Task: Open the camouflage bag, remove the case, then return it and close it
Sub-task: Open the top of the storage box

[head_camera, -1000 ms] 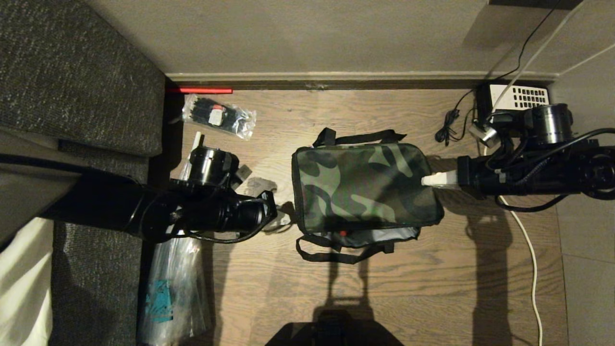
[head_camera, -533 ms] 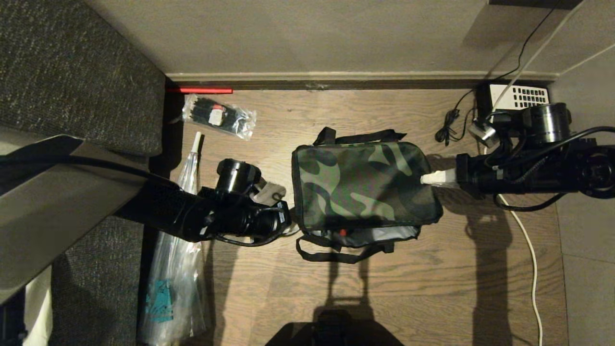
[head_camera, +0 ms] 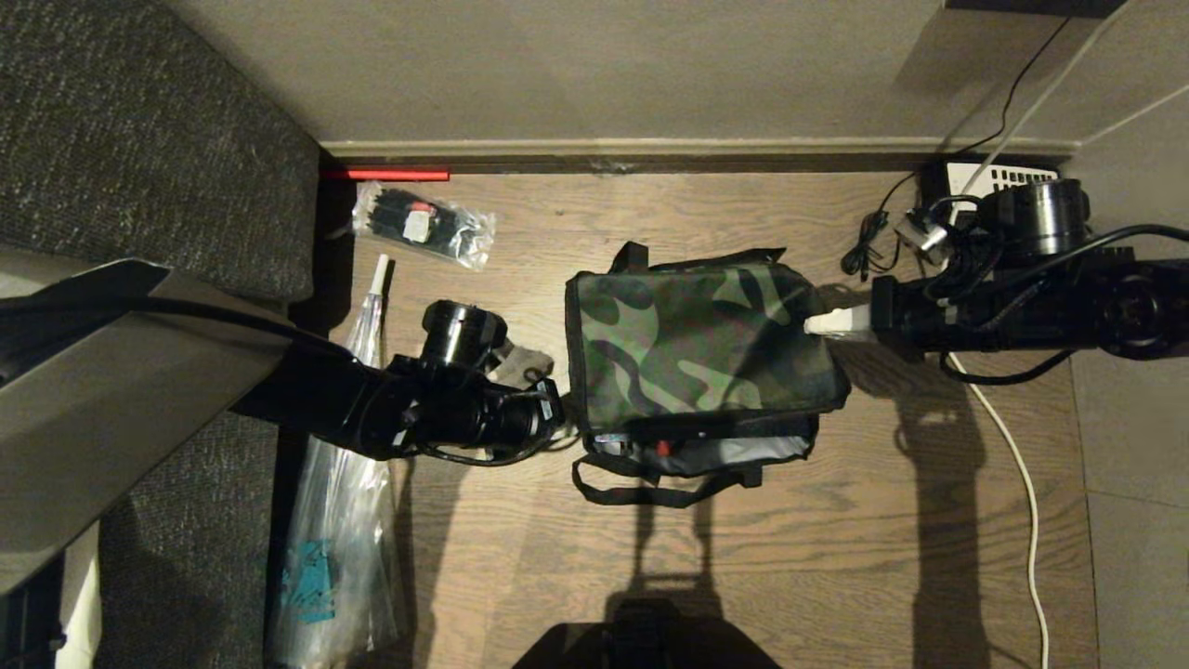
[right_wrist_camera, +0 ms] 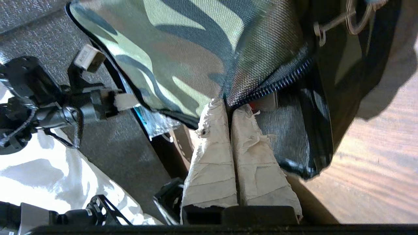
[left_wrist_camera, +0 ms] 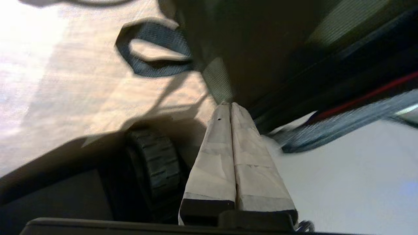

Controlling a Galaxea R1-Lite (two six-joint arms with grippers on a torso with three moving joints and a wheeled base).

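Note:
The camouflage bag (head_camera: 687, 344) lies on the wooden floor with its lid tilted up along the right and front sides. My right gripper (head_camera: 813, 325) is shut on the lid's zipper edge (right_wrist_camera: 271, 86) at the bag's right end. Silvery lining (head_camera: 743, 455) and a small red spot (head_camera: 661, 448) show in the gap under the lid. My left gripper (head_camera: 562, 418) is shut, with its taped fingertips (left_wrist_camera: 225, 111) against the bag's left front corner (left_wrist_camera: 218, 78); nothing shows between them. A black strap handle (head_camera: 650, 492) lies in front. The case is hidden under the lid.
A small clear bag of black parts (head_camera: 423, 223) and a long clear bag (head_camera: 339, 539) lie left of the bag. A grey upholstered block (head_camera: 139, 139) fills the left. A red stick (head_camera: 385, 174) lies by the wall; a white vented box (head_camera: 999, 178) and cable (head_camera: 1022, 483) are right.
My right gripper has moved toward the wall and lifted the lid's right side, widening the front gap. My left gripper has come rightward to the bag's left front corner.

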